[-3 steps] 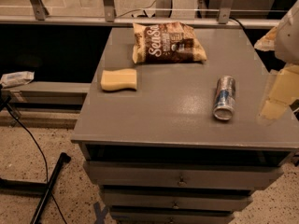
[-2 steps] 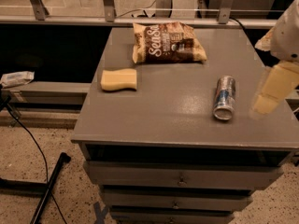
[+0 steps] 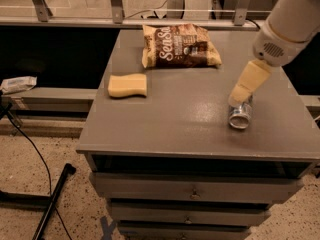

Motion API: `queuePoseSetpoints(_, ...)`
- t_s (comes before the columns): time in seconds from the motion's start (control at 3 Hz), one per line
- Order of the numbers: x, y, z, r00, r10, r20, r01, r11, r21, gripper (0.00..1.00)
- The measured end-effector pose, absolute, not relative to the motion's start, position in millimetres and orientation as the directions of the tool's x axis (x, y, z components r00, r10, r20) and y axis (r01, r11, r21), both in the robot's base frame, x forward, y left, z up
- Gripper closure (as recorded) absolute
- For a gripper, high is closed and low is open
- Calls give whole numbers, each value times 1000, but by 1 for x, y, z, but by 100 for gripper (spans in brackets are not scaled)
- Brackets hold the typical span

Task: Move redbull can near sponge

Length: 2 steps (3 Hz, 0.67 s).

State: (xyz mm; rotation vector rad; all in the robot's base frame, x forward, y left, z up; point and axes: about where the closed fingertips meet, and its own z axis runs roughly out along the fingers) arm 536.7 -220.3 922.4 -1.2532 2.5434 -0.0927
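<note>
The redbull can (image 3: pixel 240 116) lies on its side at the right of the grey cabinet top (image 3: pixel 185 114), its shiny round end facing me. The pale yellow sponge (image 3: pixel 128 85) lies at the left of the top, well apart from the can. My gripper (image 3: pixel 241 93) comes in from the upper right on a white arm. Its pale fingers (image 3: pixel 248 82) hang directly over the can's far end and hide most of its body.
A brown snack bag (image 3: pixel 180 46) with white lettering lies at the back of the top. Drawers (image 3: pixel 195 191) are below. A rail with metal posts (image 3: pixel 116 3) runs behind. A black cable (image 3: pixel 35 154) and pole (image 3: pixel 54 204) lie on the floor at left.
My gripper has swung in from the right edge of the top, leftward and down, to sit over the can. The can, sponge and bag have not moved.
</note>
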Motion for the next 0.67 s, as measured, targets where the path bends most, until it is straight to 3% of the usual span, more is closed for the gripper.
queuePoseSetpoints(0.67, 561, -232, 889, -799, -589, -118, -545, 794, -269, 0)
